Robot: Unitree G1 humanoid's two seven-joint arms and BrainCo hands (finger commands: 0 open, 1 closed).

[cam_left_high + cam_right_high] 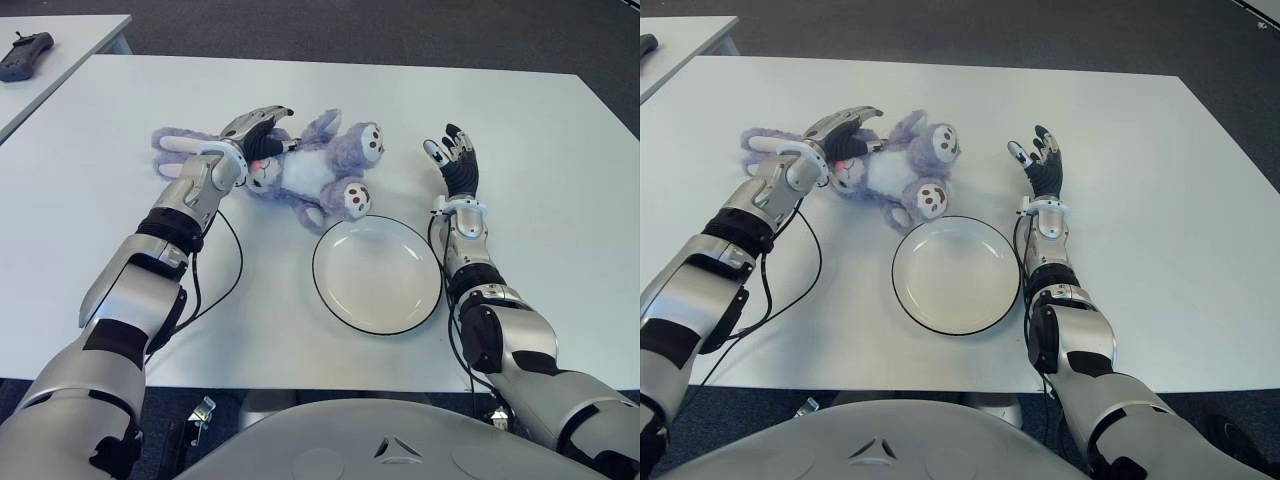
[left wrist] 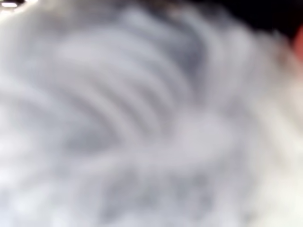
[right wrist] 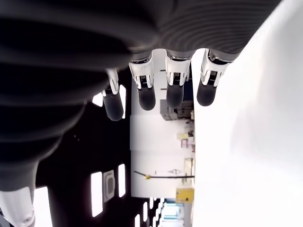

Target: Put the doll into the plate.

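A purple and white plush doll (image 1: 305, 172) lies on its back on the white table (image 1: 560, 200), just beyond the left rim of the white plate (image 1: 377, 275). The plate has a dark edge and holds nothing. My left hand (image 1: 255, 135) is over the doll's head, fingers stretched out across it and touching the fur; the doll's long ears stick out to the hand's left. The left wrist view is filled with blurred fur (image 2: 142, 123). My right hand (image 1: 455, 160) is held up open beyond the plate's right rim, its fingers (image 3: 147, 94) straight and holding nothing.
A black cable (image 1: 236, 270) loops over the table beside my left forearm. A second table at the far left carries a dark handheld device (image 1: 25, 55). Bare tabletop stretches to the right of my right hand.
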